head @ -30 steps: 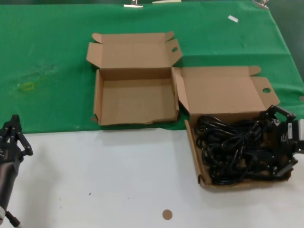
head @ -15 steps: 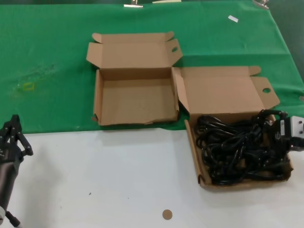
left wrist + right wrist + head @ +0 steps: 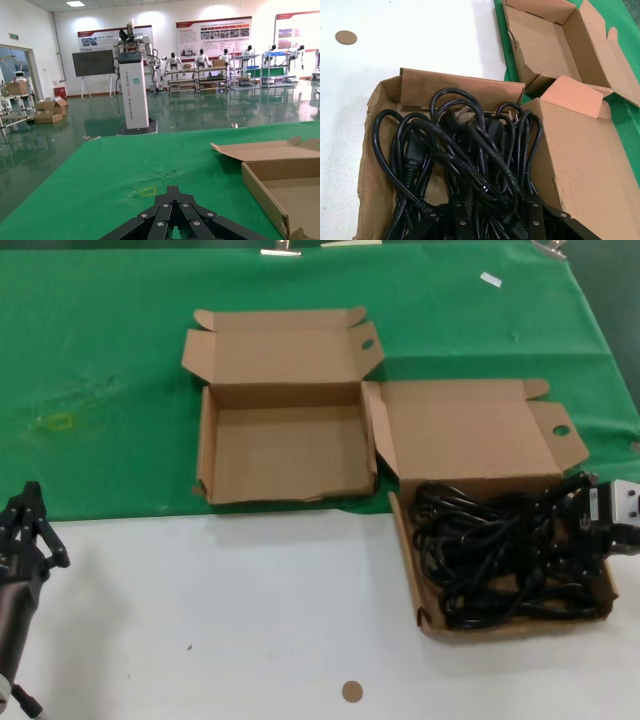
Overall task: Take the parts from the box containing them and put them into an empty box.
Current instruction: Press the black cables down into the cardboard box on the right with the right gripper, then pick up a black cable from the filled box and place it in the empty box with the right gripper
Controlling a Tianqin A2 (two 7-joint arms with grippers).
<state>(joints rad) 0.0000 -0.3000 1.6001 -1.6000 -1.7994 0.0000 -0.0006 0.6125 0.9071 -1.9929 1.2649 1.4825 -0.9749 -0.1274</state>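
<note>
The parts, a tangle of glossy black power cables [image 3: 490,550] [image 3: 465,150], fill the box containing them [image 3: 405,540] at the right, whose lid [image 3: 470,435] stands open behind it. My right gripper [image 3: 572,540] [image 3: 495,200] is down in the cables at that box's right side, closing, with several strands between its fingers. The empty box [image 3: 285,455] [image 3: 545,45] lies to the left of the full one on the green cloth, with a frayed front edge. My left gripper [image 3: 25,530] [image 3: 173,189] is parked at the near left, shut on nothing.
Green cloth [image 3: 100,390] covers the far half of the table and white surface [image 3: 250,610] the near half. A small brown disc [image 3: 351,691] [image 3: 346,36] lies near the front edge. A faint yellow mark [image 3: 57,422] is on the cloth at the left.
My right gripper has gone from wide open to closing in the cable tangle at the full box's right side. The left arm and both boxes have not moved.
</note>
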